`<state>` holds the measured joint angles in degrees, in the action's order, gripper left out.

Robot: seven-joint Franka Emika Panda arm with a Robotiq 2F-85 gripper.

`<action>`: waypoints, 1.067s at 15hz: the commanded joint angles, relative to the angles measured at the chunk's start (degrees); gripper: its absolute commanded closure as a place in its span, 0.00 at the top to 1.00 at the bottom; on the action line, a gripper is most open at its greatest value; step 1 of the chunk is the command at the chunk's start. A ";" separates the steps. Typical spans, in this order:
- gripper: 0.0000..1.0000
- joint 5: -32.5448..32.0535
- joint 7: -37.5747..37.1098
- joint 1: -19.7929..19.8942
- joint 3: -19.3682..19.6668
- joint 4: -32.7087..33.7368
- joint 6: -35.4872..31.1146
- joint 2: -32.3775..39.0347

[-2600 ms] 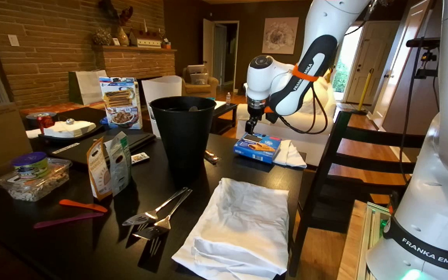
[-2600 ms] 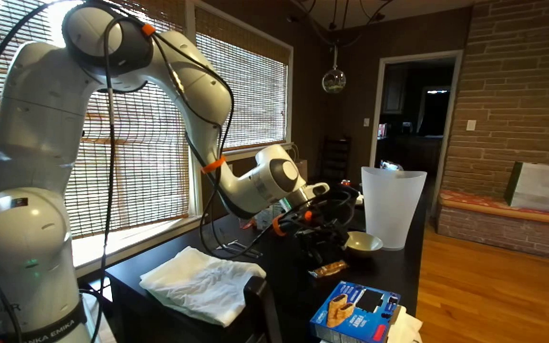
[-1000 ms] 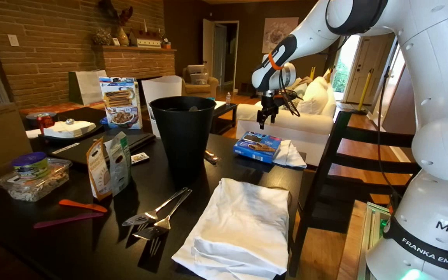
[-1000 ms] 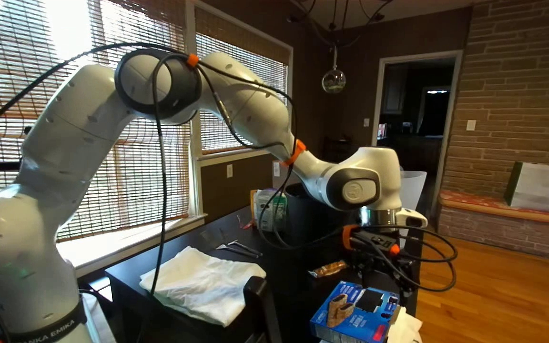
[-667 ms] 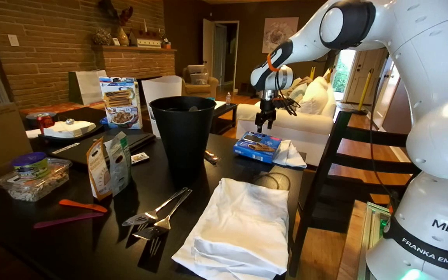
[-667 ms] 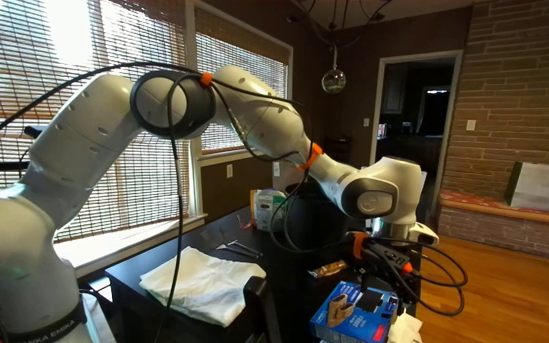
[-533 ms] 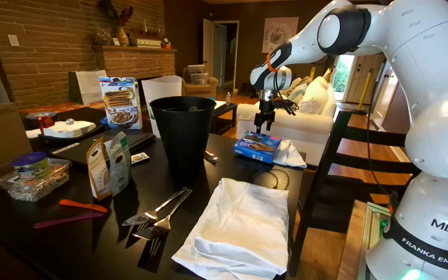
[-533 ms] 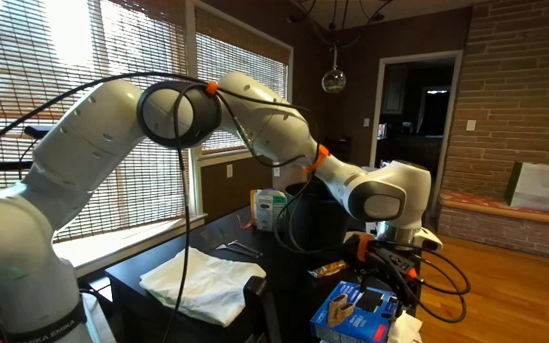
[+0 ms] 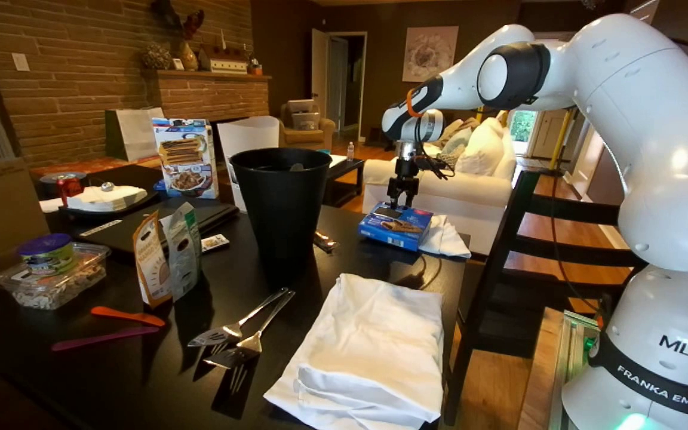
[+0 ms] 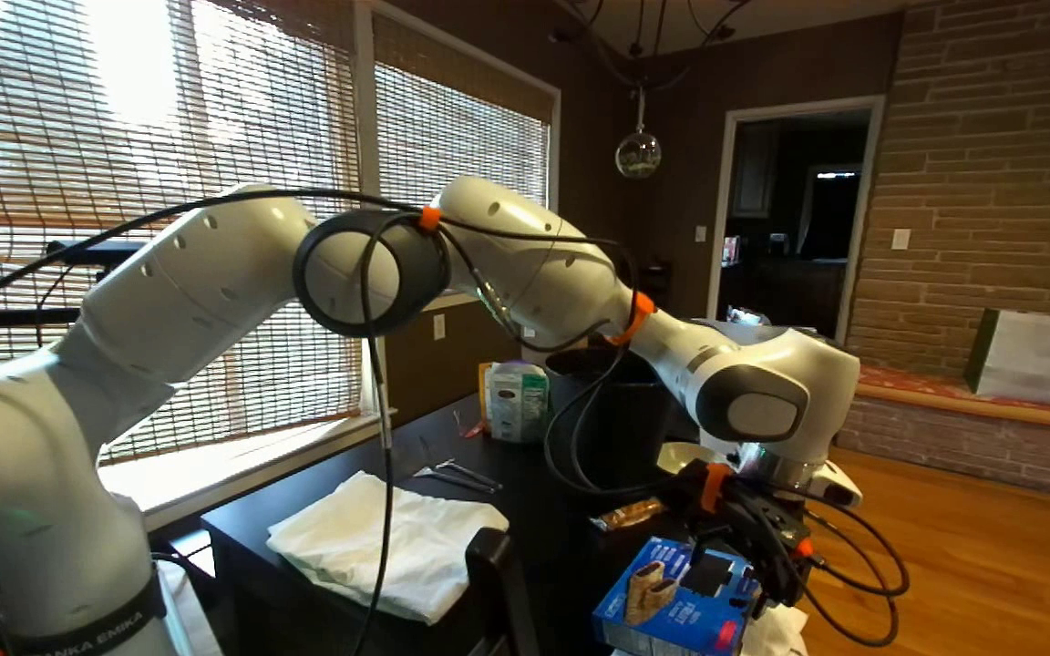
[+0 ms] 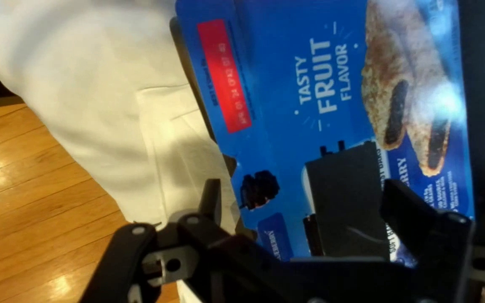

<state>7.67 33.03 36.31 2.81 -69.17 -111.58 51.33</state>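
On the dark counter (image 9: 159,388), a tall black bin (image 9: 281,221) stands. Near it the blue box (image 9: 396,228) lies flat, beside a small white cloth (image 9: 445,237). My end effector (image 11: 302,182) is over this box, with its fingers (image 11: 212,198) spread widely and nothing held between them. As I judge, the reach is nearly complete; what remains undone is any grip or lift. Whether I touch the box, I cannot tell.

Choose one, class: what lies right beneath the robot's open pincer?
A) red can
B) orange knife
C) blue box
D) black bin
C: in the wrist view, the blue box shows through the gap of the open pincer.
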 commanded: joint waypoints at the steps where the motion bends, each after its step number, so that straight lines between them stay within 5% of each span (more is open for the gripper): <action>1: 0.66 1.46 1.25 1.36 -1.20 7.53 4.69 4.28; 10: 0.03 -0.07 2.63 0.70 -0.88 11.40 8.58 5.39; 16: 0.00 -1.14 5.64 -1.32 -0.61 3.99 6.08 -0.39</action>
<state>7.47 36.40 35.77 2.41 -59.95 -104.54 55.35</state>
